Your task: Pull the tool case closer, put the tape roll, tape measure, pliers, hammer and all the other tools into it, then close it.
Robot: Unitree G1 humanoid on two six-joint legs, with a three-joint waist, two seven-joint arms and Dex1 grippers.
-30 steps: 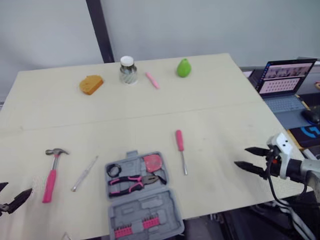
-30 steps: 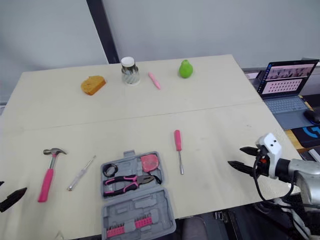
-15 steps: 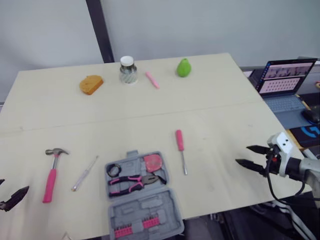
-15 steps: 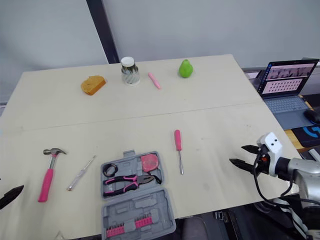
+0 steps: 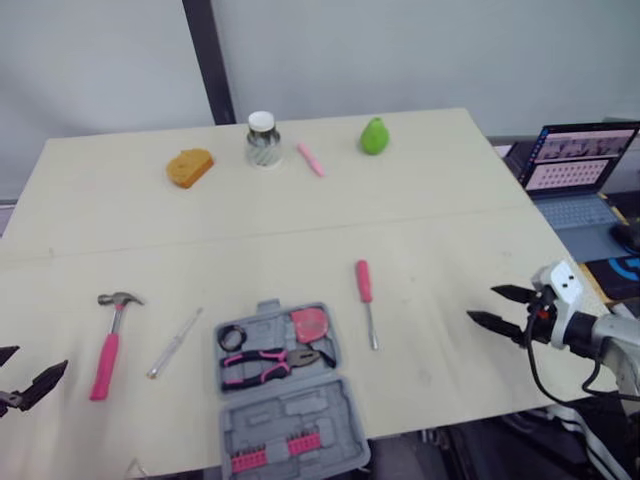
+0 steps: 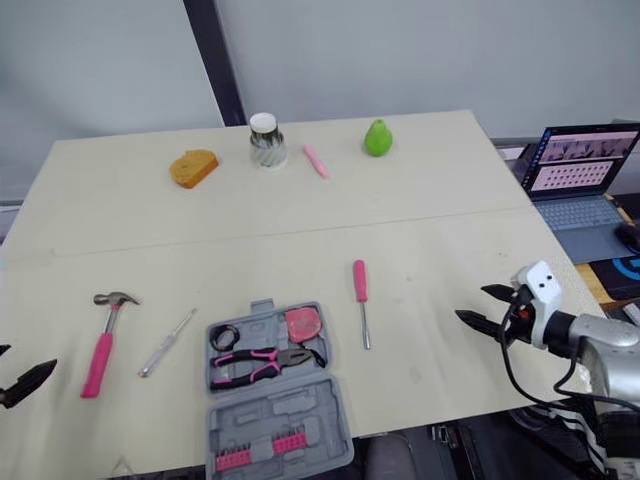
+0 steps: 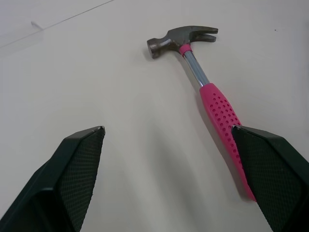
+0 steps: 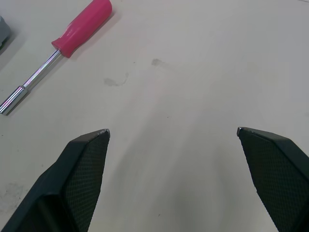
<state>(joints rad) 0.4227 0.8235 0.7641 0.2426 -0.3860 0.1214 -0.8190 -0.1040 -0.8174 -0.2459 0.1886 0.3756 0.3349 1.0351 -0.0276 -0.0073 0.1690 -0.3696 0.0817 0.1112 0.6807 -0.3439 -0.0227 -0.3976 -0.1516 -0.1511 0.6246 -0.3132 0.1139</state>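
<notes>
Left gripper (image 7: pixel 168 128), spread, slightly nearer hammer (image 7: pixel 215 108); right gripper (image 8: pixel 173 130) spread too.

The left claw (image 5: pixel 40 357) is partly cut off by the edge of the head view. In the left wrist view, the end of the hammer (image 7: pixel 212 104) handle is hidden behind one finger (image 7: pixel 270 174). In the right wrist view, only a corner of the case (image 8: pixel 2 30) shows at the edge. The laptop (image 5: pixel 580 165) is cut off by the edge too. The pink bits (image 5: pixel 265 456) in the lid are too small to tell apart.

left hand (image 5: pixel 22 381) open, right hand (image 5: pixel 496 308) open
</notes>
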